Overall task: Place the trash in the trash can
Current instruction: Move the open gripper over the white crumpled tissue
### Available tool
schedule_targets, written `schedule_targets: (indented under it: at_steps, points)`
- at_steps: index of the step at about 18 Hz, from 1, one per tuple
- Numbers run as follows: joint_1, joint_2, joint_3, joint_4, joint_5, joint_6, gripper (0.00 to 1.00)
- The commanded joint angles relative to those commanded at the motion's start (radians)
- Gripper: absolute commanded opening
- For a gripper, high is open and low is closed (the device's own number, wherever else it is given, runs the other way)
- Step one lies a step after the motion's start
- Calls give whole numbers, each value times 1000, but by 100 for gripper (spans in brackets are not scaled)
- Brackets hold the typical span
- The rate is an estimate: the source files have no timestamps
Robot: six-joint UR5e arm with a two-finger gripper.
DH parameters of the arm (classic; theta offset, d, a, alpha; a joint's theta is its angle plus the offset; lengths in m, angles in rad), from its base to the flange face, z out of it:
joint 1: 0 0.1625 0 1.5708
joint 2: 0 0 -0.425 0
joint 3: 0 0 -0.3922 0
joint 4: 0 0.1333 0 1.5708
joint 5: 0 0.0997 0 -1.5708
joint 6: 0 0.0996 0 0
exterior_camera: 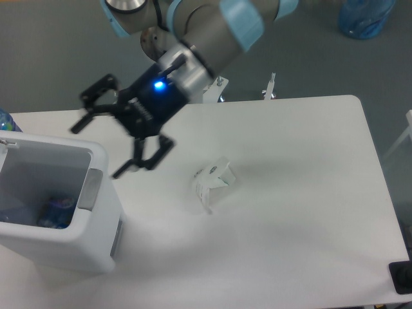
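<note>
- Table [302, 212]: white top, lying beneath the claw and extending to its right and below it in the view.
- Arm [206, 29]: grey with light-blue joint caps, entering from the top and ending at the claw; a blue light glows on the wrist.
- Trash can [96, 222]: white bin with a grey handle panel, down and to the left of the claw, apart from it.
- Gripper [96, 148]: black two-finger claw, blurred, above the table; fingers spread apart with nothing between them.
- Bottle [56, 211]: only a blue-marked object shows inside the bin, below-left of the claw; probably the bottle, though the view is too dim to confirm.
- Cup [212, 182]: small clear cup with white markings, lying tipped on the table, to the right of the claw and slightly below it, untouched.
</note>
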Motion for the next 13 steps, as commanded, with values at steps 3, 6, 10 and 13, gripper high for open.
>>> schedule_targets:
  at_steps: [3,6,10,13]
  points:
    - [-2,11,-43,0,126,9,100]
    - [-5,29,-107,0,200,49,100]
    - [-8,52,-201,0,276,164,100]
    - [-8,58,-233,-2,339,172,100]
